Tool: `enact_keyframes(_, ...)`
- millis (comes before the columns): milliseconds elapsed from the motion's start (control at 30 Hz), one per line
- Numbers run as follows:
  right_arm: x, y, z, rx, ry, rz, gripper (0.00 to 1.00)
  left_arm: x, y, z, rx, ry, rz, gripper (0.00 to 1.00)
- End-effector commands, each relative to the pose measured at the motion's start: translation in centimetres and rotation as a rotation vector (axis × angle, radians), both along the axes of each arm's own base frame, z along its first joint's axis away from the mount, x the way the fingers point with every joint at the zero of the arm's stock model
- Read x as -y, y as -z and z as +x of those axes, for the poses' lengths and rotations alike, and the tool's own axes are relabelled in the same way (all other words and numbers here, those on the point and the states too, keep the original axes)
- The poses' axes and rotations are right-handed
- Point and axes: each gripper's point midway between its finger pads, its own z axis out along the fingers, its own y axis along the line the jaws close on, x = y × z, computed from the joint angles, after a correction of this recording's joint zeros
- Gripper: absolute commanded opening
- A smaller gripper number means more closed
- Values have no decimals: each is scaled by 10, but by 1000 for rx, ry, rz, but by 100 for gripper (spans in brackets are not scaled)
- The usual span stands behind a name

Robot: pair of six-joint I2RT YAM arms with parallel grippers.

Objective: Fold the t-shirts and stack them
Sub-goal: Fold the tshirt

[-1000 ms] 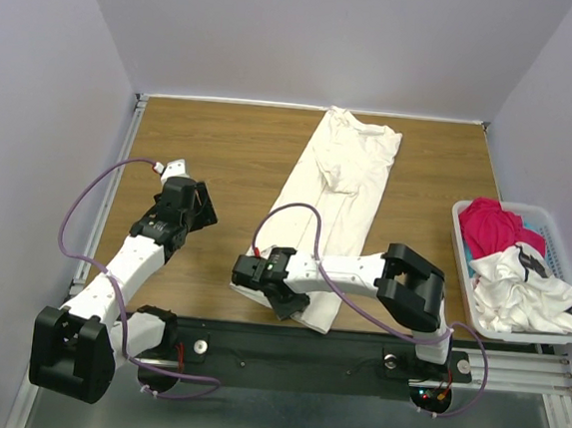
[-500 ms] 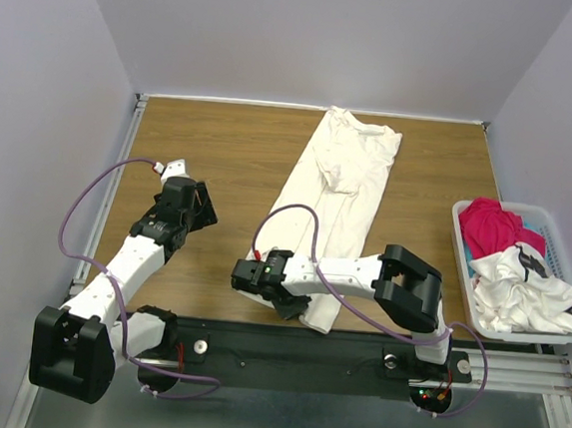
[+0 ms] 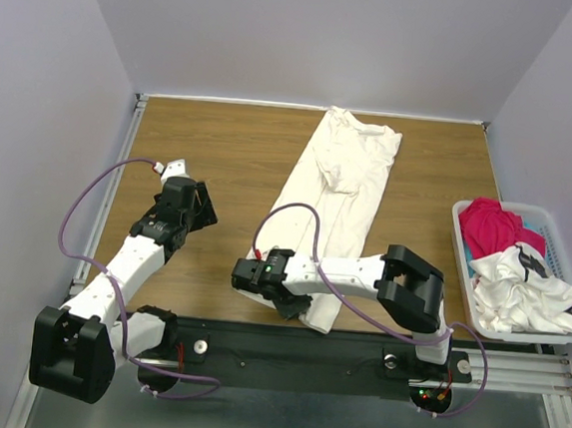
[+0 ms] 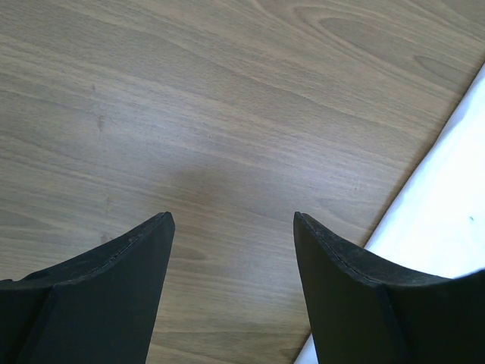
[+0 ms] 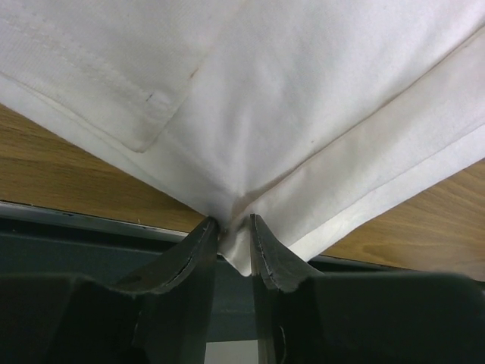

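off-white tee (image 3: 339, 204) lies flat on the table (image 3: 222, 148) as a long narrow strip, sides already folded in, running from the far edge down to the near edge, slightly diagonal. right gripper (image 5: 233, 226) is clamped on a pinch of cloth at the near hem, right at the table's front lip; wrist view shows the fabric bunched between the fingertips. left gripper (image 4: 231, 220) has its jaws wide apart with nothing in them, hovering over bare wood just left of the strip, and the cloth edge shows at the right of its view. my read: first tee is mid-fold, lengthwise folds done, crosswise fold in hand. next move looks like lifting the near hem and carrying it toward the collar end, keeping the edge square so the strip halves cleanly (one-corner grip may skew it, so the left arm taking the other hem corner would help). room: plenty of bare wood left of the tee and a good band to its right. the grip sits close to the black front rail (image 3: 283, 359), so lift before pulling. magenta tee (image 3: 490, 227) and white tee with dark markings (image 3: 520, 290) are crumpled in the basket (image 3: 462, 229) off the table's right edge, not yet started.
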Motion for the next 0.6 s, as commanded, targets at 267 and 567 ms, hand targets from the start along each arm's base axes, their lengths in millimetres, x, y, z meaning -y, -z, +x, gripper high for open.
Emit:
enact_keyframes(267, 4, -23, -4, 16, -1, 29, 31, -4, -4, 4, 29, -7, 9, 76)
enact_keyframes(567, 8, -25, -3, 20, -6, 18, 18, -4, -4, 3, 29, -9, 6, 75)
